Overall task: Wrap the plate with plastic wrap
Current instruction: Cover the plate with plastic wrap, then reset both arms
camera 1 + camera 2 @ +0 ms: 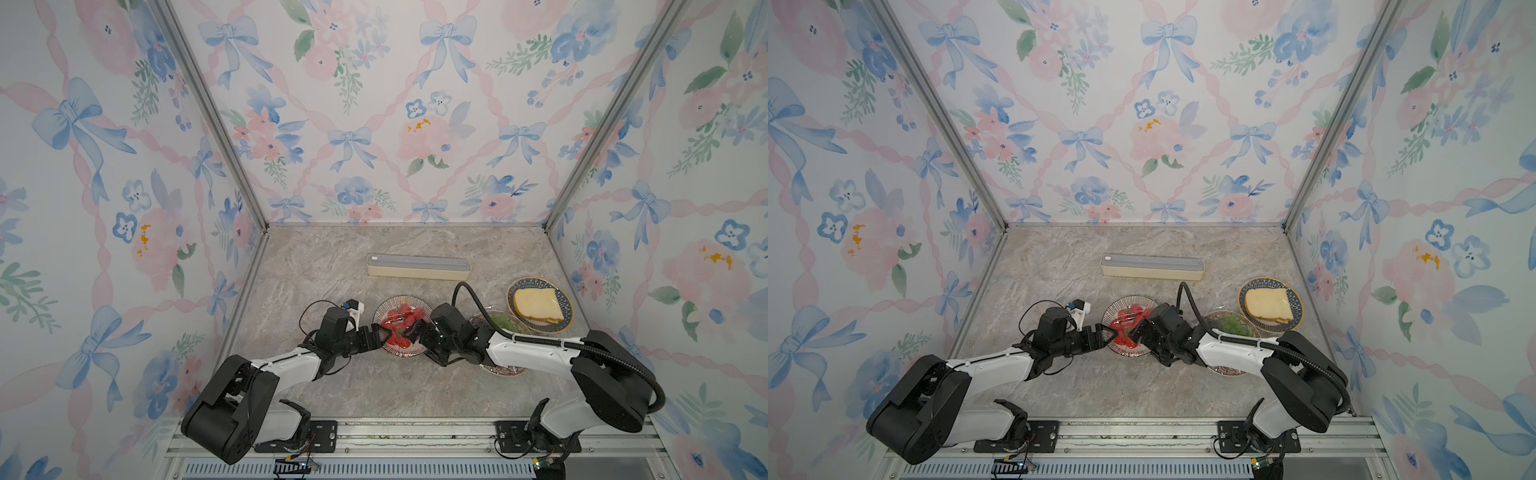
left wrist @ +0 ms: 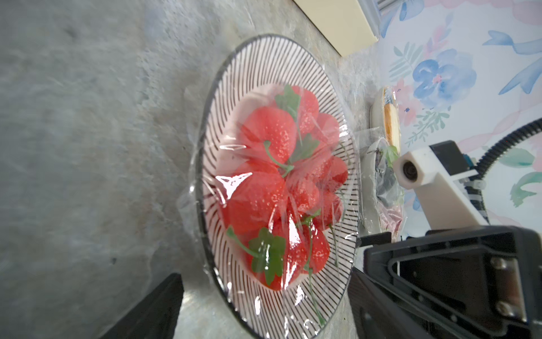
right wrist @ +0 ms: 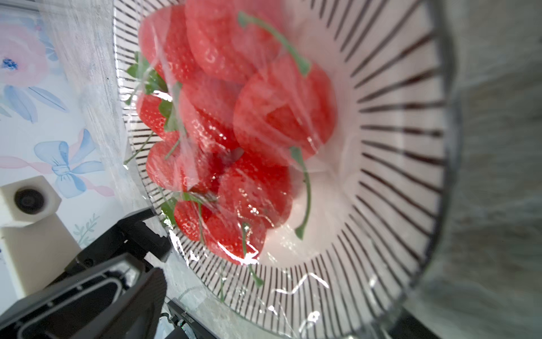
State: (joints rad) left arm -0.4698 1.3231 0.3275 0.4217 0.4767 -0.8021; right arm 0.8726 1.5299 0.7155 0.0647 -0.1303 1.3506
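The plate [image 1: 388, 302] [image 1: 1121, 300] is striped, holds red strawberries [image 1: 401, 328] and sits mid-table in both top views. Clear, crinkly plastic wrap [image 2: 234, 182] [image 3: 296, 284] lies over the berries and the rim, with glossy creases. My left gripper [image 1: 377, 336] [image 1: 1105, 332] [image 2: 264, 317] is open at the plate's left edge, and the rim [image 2: 264, 58] lies between its spread fingers. My right gripper [image 1: 417, 334] [image 1: 1139, 332] [image 3: 278, 323] is open at the plate's right edge, over the rim [image 3: 396, 117]. Neither holds anything that I can see.
The long cream wrap box [image 1: 419, 266] [image 1: 1152, 267] with a grey lid lies behind the plate. A blue-rimmed plate [image 1: 515, 289] with bread stands at the right. A plate of greens [image 1: 505, 322] sits partly under my right arm. Floral walls close in three sides.
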